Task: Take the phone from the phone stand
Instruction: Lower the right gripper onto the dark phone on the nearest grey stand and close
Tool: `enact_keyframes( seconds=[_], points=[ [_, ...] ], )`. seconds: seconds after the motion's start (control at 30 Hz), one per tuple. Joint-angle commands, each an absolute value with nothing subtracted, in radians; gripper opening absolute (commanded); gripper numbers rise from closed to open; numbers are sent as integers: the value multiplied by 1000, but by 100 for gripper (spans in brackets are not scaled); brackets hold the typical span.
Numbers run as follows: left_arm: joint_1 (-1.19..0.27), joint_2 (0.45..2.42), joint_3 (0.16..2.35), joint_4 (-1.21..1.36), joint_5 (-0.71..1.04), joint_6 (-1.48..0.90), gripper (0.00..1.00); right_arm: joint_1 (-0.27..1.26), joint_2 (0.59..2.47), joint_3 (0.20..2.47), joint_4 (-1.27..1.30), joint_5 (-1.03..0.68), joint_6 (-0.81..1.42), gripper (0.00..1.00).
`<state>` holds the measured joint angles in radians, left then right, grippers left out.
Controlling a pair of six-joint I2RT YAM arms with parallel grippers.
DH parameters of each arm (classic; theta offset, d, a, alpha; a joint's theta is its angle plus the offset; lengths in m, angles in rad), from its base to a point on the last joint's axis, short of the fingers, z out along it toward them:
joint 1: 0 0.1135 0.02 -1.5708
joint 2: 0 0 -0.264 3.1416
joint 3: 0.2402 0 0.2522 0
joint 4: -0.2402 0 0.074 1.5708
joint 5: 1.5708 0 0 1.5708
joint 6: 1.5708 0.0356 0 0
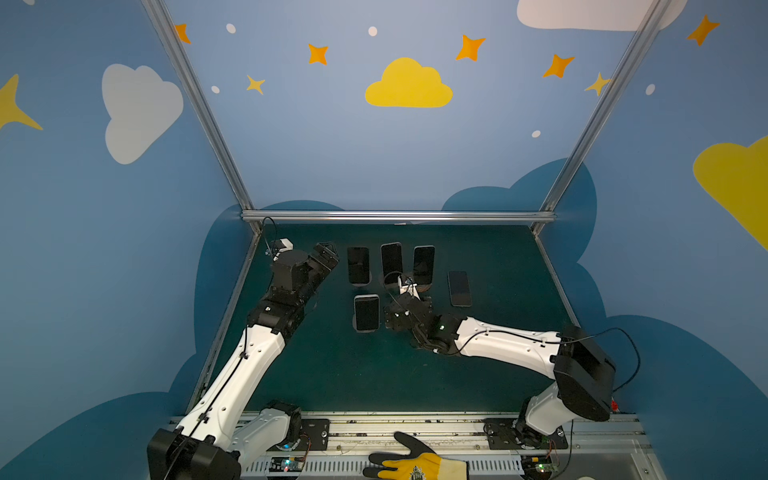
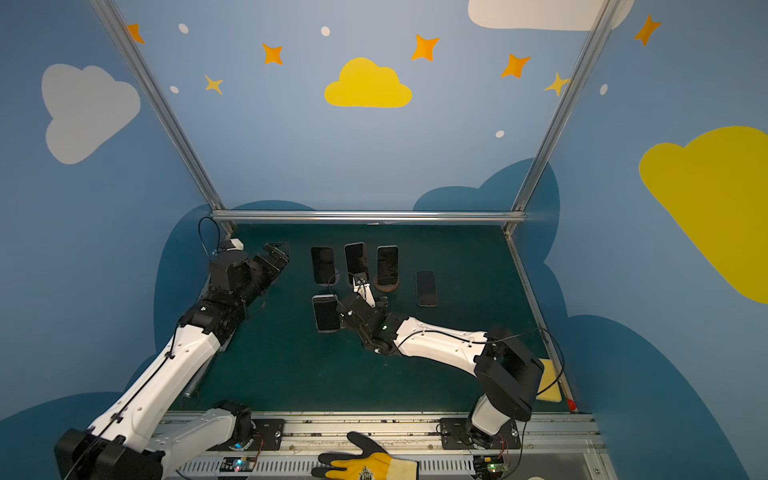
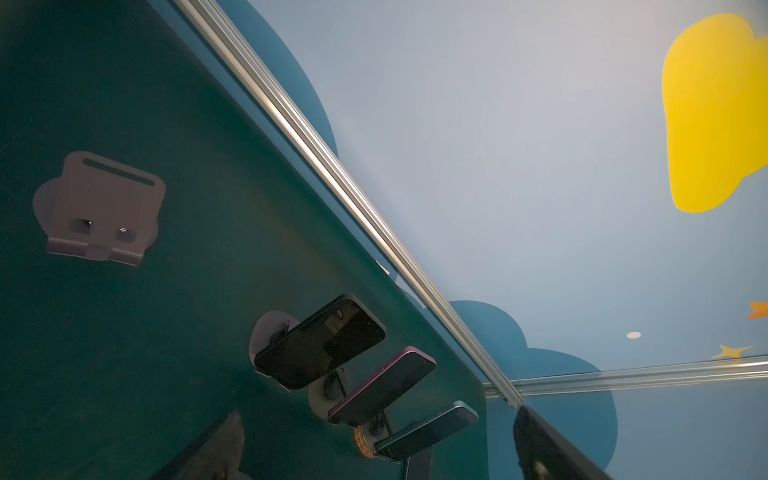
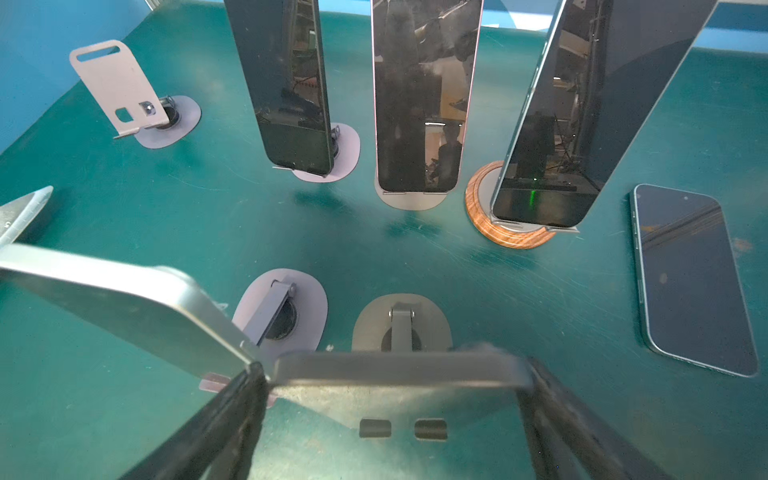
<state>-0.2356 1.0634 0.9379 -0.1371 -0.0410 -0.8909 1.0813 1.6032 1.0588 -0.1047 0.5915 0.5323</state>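
Note:
Three dark phones stand upright on phone stands in the back row (image 1: pixel 358 266) (image 1: pixel 391 262) (image 1: pixel 424 266). A silver phone (image 1: pixel 366 313) leans on a front-row phone stand (image 4: pixel 282 307). Another phone (image 1: pixel 459 289) lies flat on the green mat at the right. My right gripper (image 1: pixel 415 298) is open; in the right wrist view its fingers (image 4: pixel 249 399) straddle a phone on a stand (image 4: pixel 395 374), beside the silver phone (image 4: pixel 124 307). My left gripper (image 1: pixel 326 255) hangs open at the back left, holding nothing. The back-row phones (image 3: pixel 320 349) stand to its right.
An empty grey stand (image 4: pixel 120 87) sits at the far left of the back row. One back-row stand has a round wooden base (image 4: pixel 511 232). Aluminium frame rails (image 1: pixel 399 216) border the mat. A yellow work glove (image 1: pixel 415 461) lies on the front rail, a yellow sponge (image 2: pixel 548 382) at the right edge.

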Motion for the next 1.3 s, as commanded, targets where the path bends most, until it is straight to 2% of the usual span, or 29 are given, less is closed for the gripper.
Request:
enact_keyframes(
  seconds=[0.0,0.4,0.73,1.27],
  points=[
    [-233,1062,935,-107,-31,-876,100,1075,1581,1052,-72,578,522,93],
    [-236,1067,931,-97,-12,-879,100,1068,1625,1075,-75,650,524,93],
    [-237,1070,931,-95,-11,-880,100,1059,1661,1072,-32,626,518,92],
    [-233,1075,934,-92,3,-881,100,1060,1639,1046,3,611,478,73]
  ],
)
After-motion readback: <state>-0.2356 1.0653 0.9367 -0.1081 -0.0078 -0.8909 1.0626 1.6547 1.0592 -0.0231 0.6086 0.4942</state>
